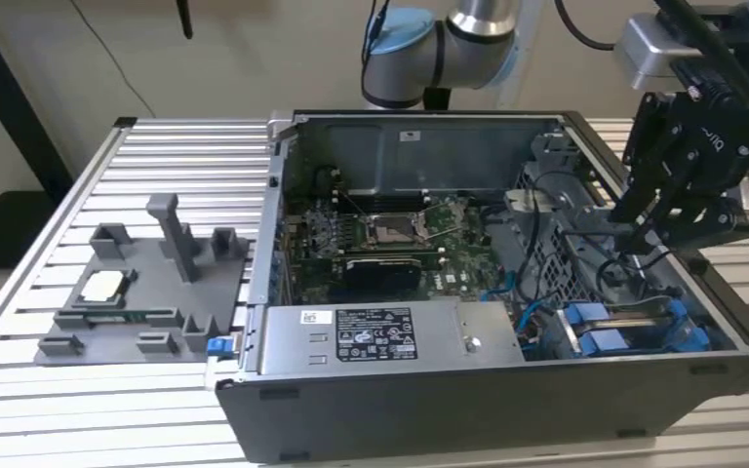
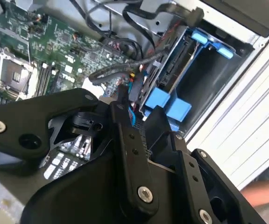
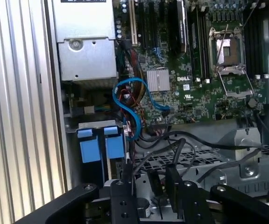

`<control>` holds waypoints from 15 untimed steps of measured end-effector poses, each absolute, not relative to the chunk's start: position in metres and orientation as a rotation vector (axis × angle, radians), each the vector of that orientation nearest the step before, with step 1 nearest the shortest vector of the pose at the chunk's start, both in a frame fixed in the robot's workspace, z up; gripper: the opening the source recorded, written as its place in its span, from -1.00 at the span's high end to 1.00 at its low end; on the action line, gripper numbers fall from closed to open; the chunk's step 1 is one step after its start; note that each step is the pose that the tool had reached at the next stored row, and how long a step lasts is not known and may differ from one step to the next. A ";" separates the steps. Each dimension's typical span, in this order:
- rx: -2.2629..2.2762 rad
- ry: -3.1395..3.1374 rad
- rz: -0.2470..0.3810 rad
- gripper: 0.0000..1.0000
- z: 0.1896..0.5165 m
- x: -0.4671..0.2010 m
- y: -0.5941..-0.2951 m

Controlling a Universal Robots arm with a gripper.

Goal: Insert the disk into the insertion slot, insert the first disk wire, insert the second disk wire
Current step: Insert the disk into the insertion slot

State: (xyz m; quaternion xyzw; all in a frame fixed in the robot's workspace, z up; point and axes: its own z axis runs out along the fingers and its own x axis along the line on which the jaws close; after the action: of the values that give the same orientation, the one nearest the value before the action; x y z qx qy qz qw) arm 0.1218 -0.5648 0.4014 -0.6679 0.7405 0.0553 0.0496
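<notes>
1: one disk [image 1: 596,333] logged, and it sits in the insertion slot [image 2: 209,88], in the near corner of the case [image 1: 479,409] on the exterior view's right.

2: orientation?

1: the long axis runs along the case's near wall. the carrier's two blue tabs [image 3: 88,149] face the power-supply box [image 1: 374,331]. the other blue end points toward the exterior view's right. in the second wrist view it shows edge-on.

2: end effector?

1: the end effector [image 1: 657,237] hangs over the case on the exterior view's right, near the slot, with its fingers [image 2: 130,140] pointing down into the case. in both wrist views the fingers stand apart with a plain gap between them. in the first wrist view a dark cable end sits in that gap, but i see nothing pinched.

2: wires?

1: a blue cable [image 3: 125,105] loops from just beside the tabs onto the motherboard [image 3: 190,70]. black cables [image 3: 195,144] cross a perforated plate [image 3: 195,161] near the fingertips. i cannot tell which ends are plugged into the disk.

2: rest of the bench?

1: the case lies open on the slatted bench [image 1: 179,156]. a grey fixture tray [image 1: 140,312] sits beside the case on the exterior view's left, well apart from the end effector.
</notes>
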 end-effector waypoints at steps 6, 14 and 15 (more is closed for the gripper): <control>-2.036 2.199 0.107 0.17 0.397 0.120 -0.562; -2.046 2.168 0.085 0.47 0.383 0.116 -0.559; -2.045 2.167 0.083 0.47 0.382 0.116 -0.559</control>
State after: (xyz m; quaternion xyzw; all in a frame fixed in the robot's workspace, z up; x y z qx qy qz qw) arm 0.1161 -0.5589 0.3820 -0.6839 0.7246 0.0279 0.0802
